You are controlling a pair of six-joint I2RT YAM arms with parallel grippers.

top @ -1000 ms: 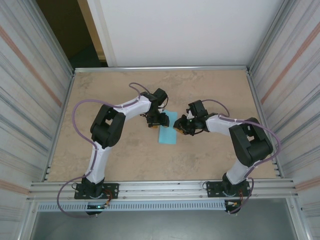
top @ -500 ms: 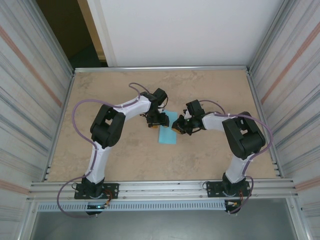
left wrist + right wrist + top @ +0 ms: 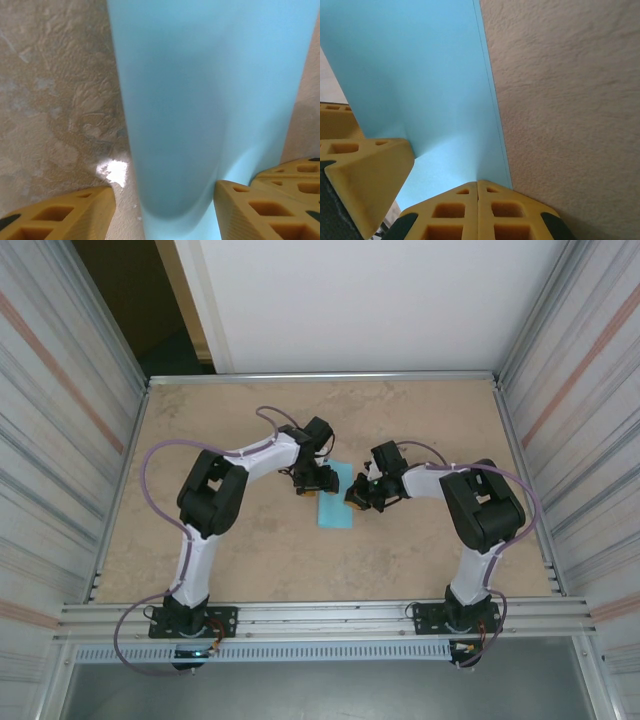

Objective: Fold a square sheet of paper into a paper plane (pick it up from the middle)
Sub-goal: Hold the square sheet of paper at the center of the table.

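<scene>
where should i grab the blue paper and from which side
Pinch the blue paper by its long right edge, coming in low from the right. It lies flat on the table as a narrow folded strip, and the left end effector straddles its long left edge.

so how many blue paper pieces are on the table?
1. A folded light-blue sheet lies mid-table, between the left gripper and the right gripper. Any second sheet lying underneath it would be hidden.
</scene>
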